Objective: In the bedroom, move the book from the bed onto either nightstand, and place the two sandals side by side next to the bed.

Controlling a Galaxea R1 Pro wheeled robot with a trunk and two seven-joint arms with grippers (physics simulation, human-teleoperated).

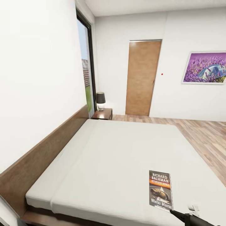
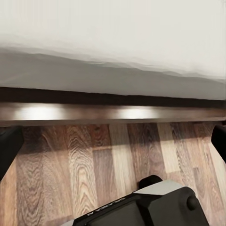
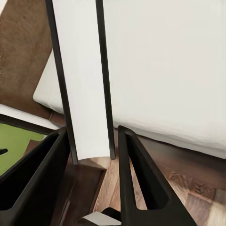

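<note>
Our right gripper clamps the book edge-on between its fingers, above the bed at 5 o'clock. Our left gripper is open and empty; the nightstand stands at 11 o'clock.

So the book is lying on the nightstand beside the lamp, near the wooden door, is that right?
Not quite. The book is held in our right gripper above the bed, near its close edge, not on the nightstand. The head view shows this. The lamp does stand on the nightstand, near the wooden door.
</note>
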